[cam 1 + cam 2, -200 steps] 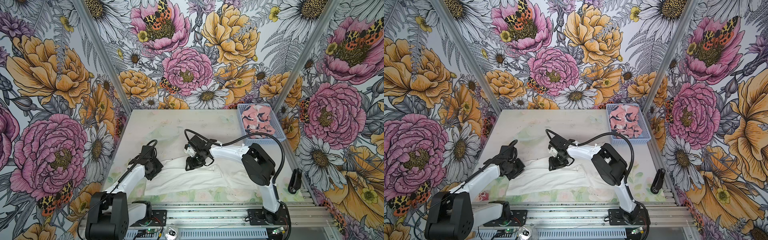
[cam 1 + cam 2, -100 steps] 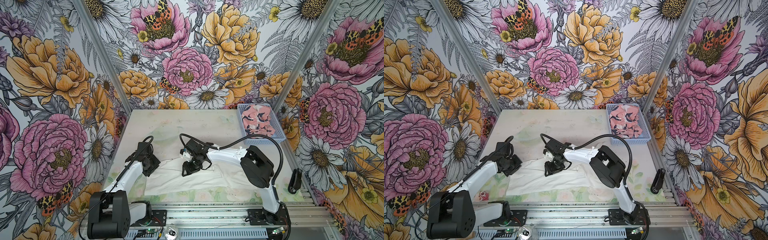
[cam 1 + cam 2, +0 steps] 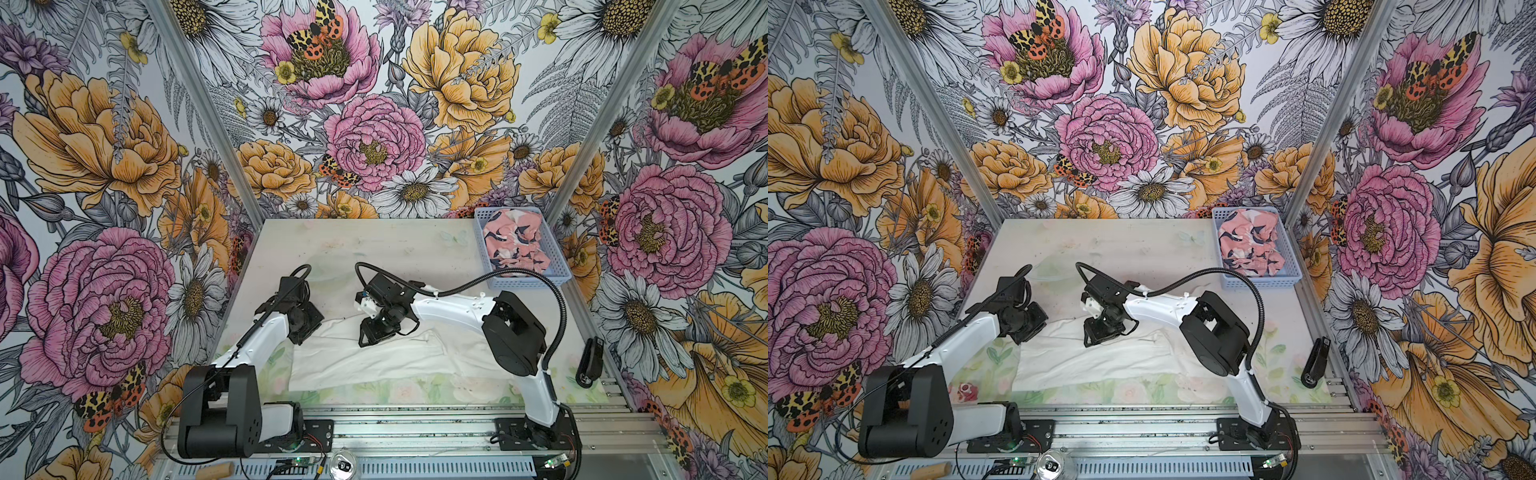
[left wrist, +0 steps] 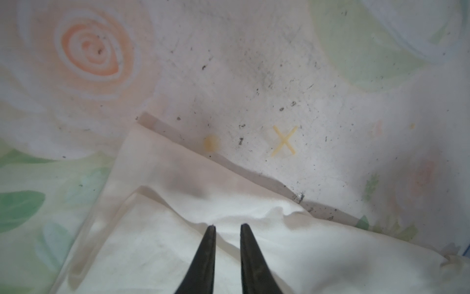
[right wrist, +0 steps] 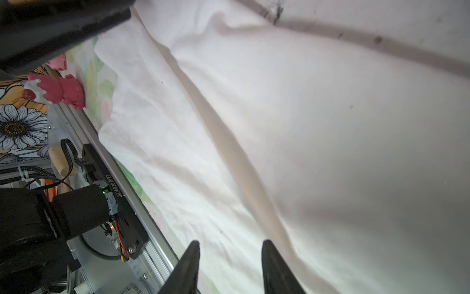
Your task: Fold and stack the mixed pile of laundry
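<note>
Large white soft garment [image 3: 365,361] is spread limp across the near bench [image 3: 374,249]; edges are best pinched. Right tool [image 5: 230,241] is held apart above it; the left tool [image 4: 227,225] is held apart too and grips nothing. Pink navy-blotched garment [image 3: 515,241] is seen crumpled in the far light blue plastic basket [image 3: 525,280].

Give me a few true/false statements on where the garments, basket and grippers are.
1. The pink printed garment lies in the light blue basket. True.
2. The left gripper and the right gripper are both over the white garment. True.
3. The white garment sits in the basket too. False: it lies spread on the table, near the front edge.
4. The basket stands at the table's front left corner. False: it is at the back right corner.
5. The right gripper's jaws are pressed shut. False: the right wrist view shows them clearly apart.
</note>
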Tool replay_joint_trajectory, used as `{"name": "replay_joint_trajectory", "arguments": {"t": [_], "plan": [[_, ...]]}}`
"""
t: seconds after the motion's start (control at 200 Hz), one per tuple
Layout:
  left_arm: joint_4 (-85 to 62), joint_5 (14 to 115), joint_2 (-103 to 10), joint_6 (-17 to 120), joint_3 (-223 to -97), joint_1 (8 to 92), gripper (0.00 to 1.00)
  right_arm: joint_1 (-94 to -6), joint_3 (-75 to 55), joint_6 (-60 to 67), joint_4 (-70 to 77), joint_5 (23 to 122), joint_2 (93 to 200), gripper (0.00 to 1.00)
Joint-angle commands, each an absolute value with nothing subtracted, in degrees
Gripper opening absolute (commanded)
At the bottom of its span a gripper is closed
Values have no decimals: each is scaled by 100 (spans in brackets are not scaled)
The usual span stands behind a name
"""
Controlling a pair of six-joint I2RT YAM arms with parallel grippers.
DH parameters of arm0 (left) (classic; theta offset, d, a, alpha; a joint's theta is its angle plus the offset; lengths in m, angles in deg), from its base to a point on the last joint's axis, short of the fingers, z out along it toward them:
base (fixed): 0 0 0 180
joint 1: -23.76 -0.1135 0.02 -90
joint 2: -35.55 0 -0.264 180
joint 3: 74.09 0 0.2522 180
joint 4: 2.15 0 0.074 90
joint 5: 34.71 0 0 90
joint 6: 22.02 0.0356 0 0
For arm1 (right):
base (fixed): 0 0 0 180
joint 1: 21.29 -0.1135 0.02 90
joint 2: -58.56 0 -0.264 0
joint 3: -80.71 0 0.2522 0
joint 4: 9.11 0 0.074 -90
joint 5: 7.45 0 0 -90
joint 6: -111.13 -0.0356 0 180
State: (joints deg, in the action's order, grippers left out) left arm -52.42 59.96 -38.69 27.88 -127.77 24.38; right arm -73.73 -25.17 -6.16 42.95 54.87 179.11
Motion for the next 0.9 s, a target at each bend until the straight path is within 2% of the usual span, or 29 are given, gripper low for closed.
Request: {"name": "replay_joint_trajectory", "arguments": {"t": [0.0,0.295,0.655,0.891], "plan": [[-5154,5972,-3992,2881,-12569,2476,20,-7301,-2859,-524,4277,5671,18183,42],[-5236,5994,-3814,2662,-12303,2456,20,-7418,-3125,-515,4270,5352,18622,42],[-5880,5856,-2469,2350,-12081,2330,20,-7805,-3127,-411,4294,4811,18572,42],[-5404,6017,-2907,2610,-12257,2322,20,-7901,-3152,-369,4364,4892,18635,42]]}}
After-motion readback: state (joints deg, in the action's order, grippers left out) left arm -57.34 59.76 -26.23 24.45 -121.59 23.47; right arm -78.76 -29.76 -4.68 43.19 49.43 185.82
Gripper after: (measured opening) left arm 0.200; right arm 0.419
